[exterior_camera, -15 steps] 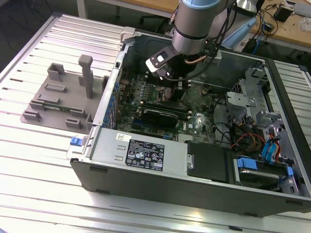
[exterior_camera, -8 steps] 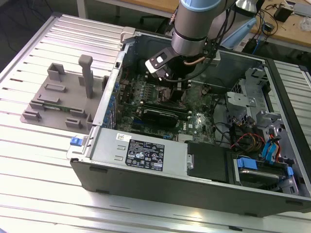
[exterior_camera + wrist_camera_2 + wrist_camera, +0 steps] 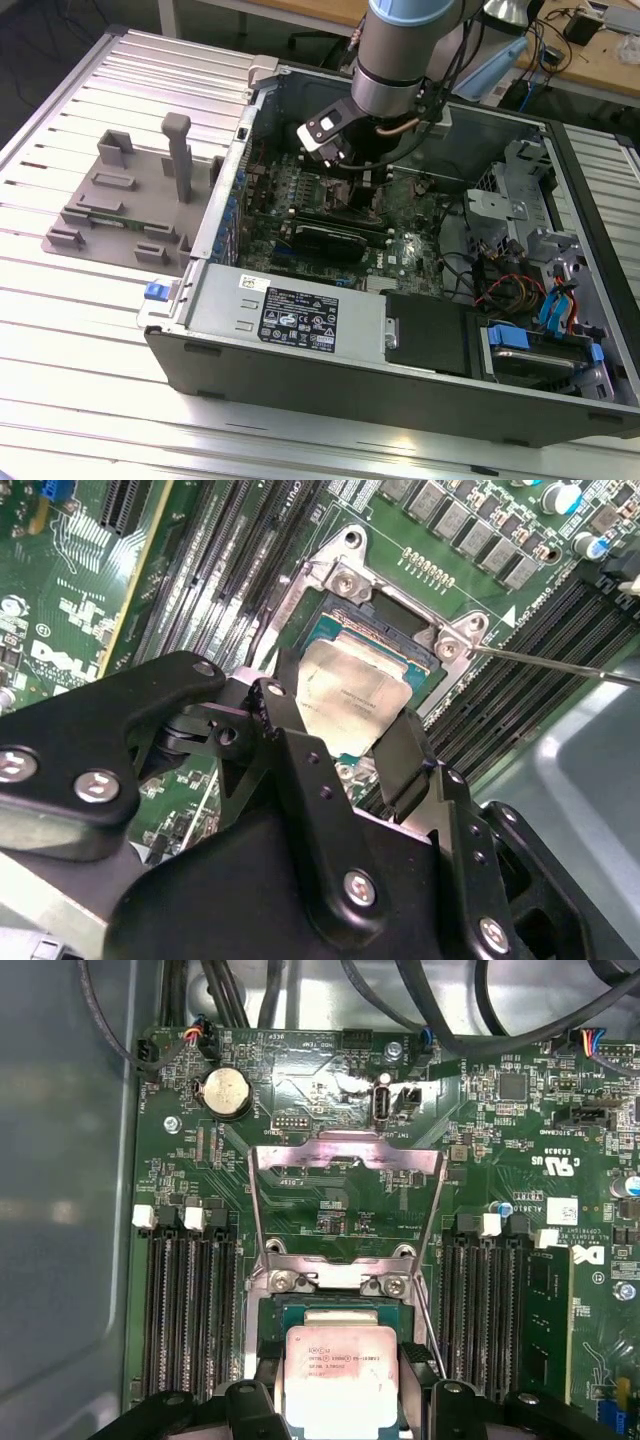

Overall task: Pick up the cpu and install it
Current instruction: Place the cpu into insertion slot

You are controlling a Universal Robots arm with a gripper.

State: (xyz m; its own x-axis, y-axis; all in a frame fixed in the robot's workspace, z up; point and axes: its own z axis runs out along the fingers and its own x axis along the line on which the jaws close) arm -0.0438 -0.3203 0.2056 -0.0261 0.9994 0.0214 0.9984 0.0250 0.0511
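Observation:
The cpu [image 3: 352,695], a silver square chip with a pale rim, sits level in the dark motherboard socket [image 3: 400,615] or just over it; I cannot tell which. My gripper [image 3: 345,720] is shut on it, one black finger [image 3: 285,705] against each of two opposite edges. In the first wrist view the cpu [image 3: 340,1380] lies below the socket's metal load plate [image 3: 345,1160], which is swung open. My gripper [image 3: 341,1360] flanks the chip there too. In the exterior view the arm's wrist [image 3: 395,70] reaches down into the open computer case [image 3: 300,380].
Memory slots [image 3: 190,1300] run along both sides of the socket. A thin metal lever [image 3: 550,665] sticks out beside it. A drive cage and cables [image 3: 530,270] fill the case at the exterior view's right. A grey fixture tray [image 3: 130,200] lies outside at its left.

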